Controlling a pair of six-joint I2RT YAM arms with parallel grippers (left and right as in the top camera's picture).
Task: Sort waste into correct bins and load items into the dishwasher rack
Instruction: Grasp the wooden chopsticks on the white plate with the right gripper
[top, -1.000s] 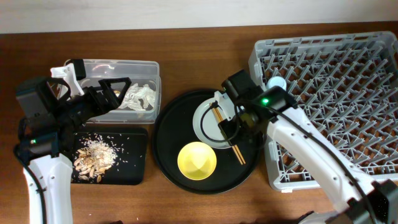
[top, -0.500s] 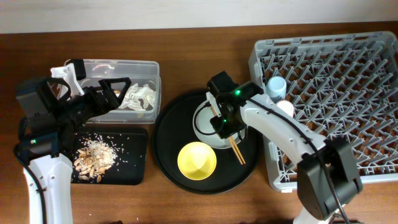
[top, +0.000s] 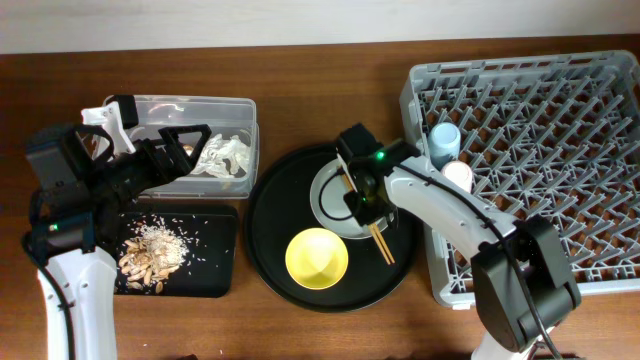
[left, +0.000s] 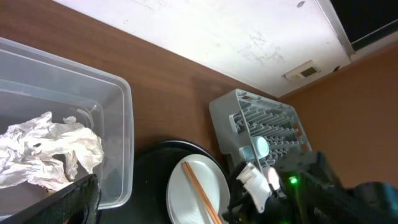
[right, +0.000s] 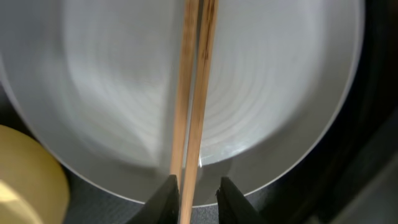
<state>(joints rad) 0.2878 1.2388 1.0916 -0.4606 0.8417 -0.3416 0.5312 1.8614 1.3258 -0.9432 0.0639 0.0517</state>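
Observation:
A pair of wooden chopsticks lies across the pale round plate on the round black tray. My right gripper is low over them. In the right wrist view its jaws stand open astride the chopsticks; the left finger is against the wood and a gap shows on the right. The yellow bowl sits in front of the plate. Blue cup and pink cup stand in the dishwasher rack. My left gripper hangs open and empty over the clear box, which holds the napkin.
Food scraps lie on the flat black tray in front of the clear box. The large round black tray sits between the bins and the rack. The left wrist view shows the plate and the chopsticks.
My right gripper has come down over the chopsticks and settled lower around them. The left arm has not moved.

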